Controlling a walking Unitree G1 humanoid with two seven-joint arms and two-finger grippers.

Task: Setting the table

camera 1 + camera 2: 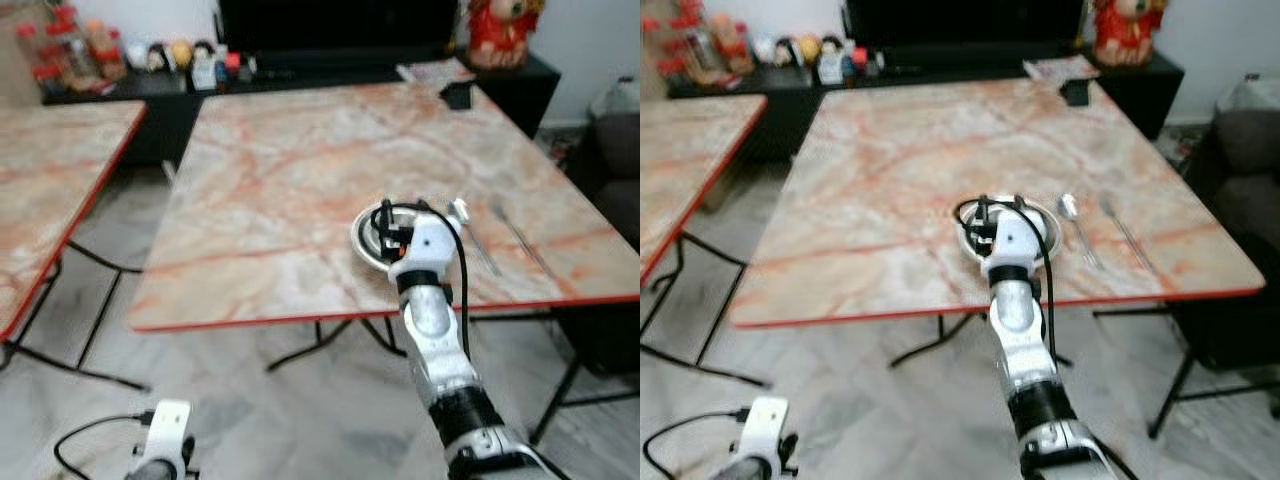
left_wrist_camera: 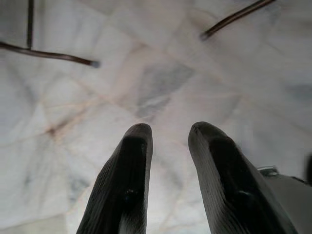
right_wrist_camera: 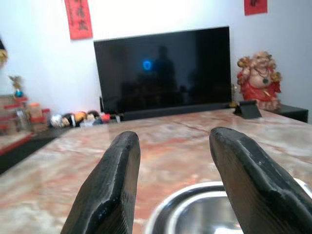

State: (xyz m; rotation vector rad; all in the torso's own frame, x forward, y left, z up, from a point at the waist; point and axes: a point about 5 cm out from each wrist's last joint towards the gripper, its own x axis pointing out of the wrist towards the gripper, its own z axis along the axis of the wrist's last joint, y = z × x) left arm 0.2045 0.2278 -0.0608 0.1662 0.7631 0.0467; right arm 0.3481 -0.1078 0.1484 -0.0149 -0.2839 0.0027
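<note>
**Right gripper parted over the metal bowl at the table's near edge**

The right gripper (image 3: 170, 180) hovers well above a shallow metal bowl (image 1: 1045, 222) that sits on the marble-patterned table (image 1: 300, 170), close to its red-trimmed near edge. Its 2 black fingers (image 3: 109, 190) stand well apart with nothing between them; the bowl's shiny rim curves beneath them in the right wrist view. Just to the right of the bowl lies a spoon (image 1: 462, 215), and beyond that a long thin utensil (image 1: 520, 238), too blurred to identify, both flat on the tabletop.

The left gripper (image 2: 168, 161) hangs low beside the robot, its fingers slightly parted and empty, pointing at the pale marble floor (image 2: 146, 87).

At the far side stands a dark television (image 3: 163, 68) on a black cabinet, with a red figurine (image 3: 258, 78) to its right. 2 red hangings (image 3: 78, 17) with gold characters are on the wall; the writing is too small to read. A second matching table (image 1: 50, 190) stands to the left.
</note>
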